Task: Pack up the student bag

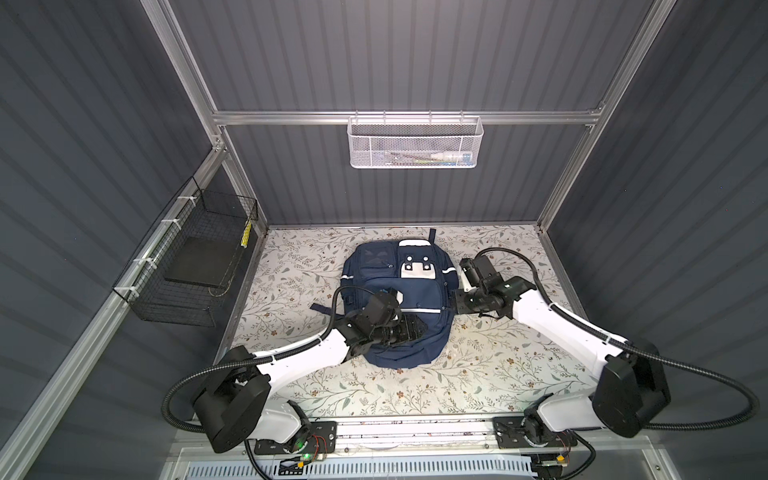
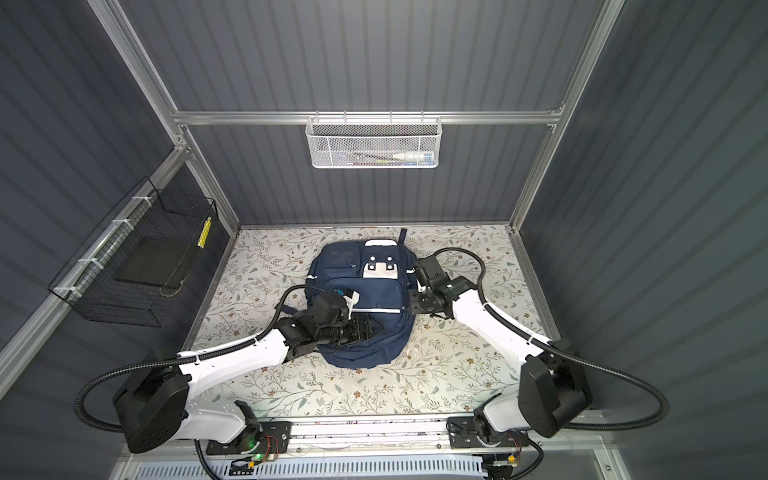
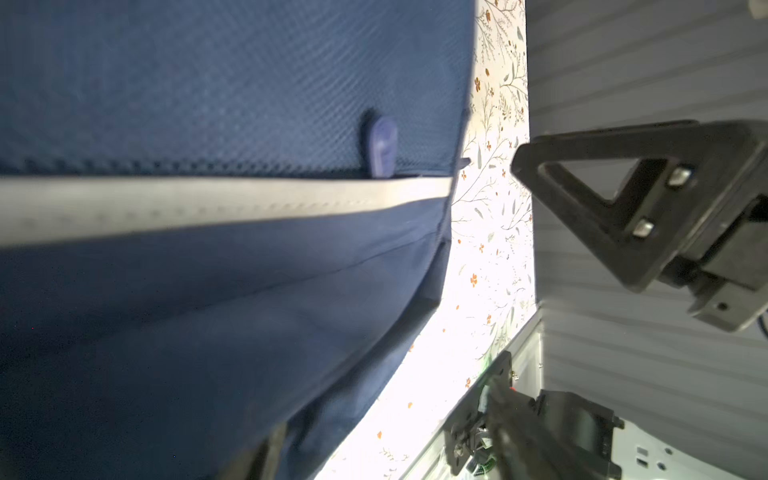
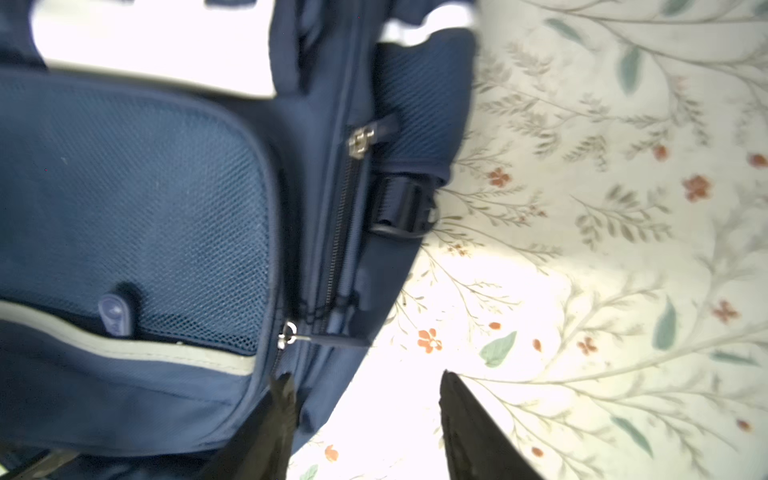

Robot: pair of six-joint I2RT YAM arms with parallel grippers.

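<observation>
Right wrist view: right claw (image 4: 365, 376) spread wide, one finger at student bag (image 4: 166, 208) side edge, other over floral bench (image 4: 582, 249); left claw (image 1: 411, 328) spread over bag's lower front, empty; bag flat mid-bench; zip pull (image 4: 114, 313) mark too blurred to read

Dark grey ribbed wall panels (image 1: 395, 54) close in the back and both sides, held in a silver aluminium frame (image 1: 291, 118). A white mesh basket (image 1: 415, 141) hangs from the back rail with small items inside that are too small to tell, and a black wire basket (image 1: 166, 307) on the left rail holds a dark flat slab and a yellow strip. The tabletop (image 1: 478, 374) wears a pale cloth printed with leafy twigs and small orange flowers, brightly lit near the front
</observation>
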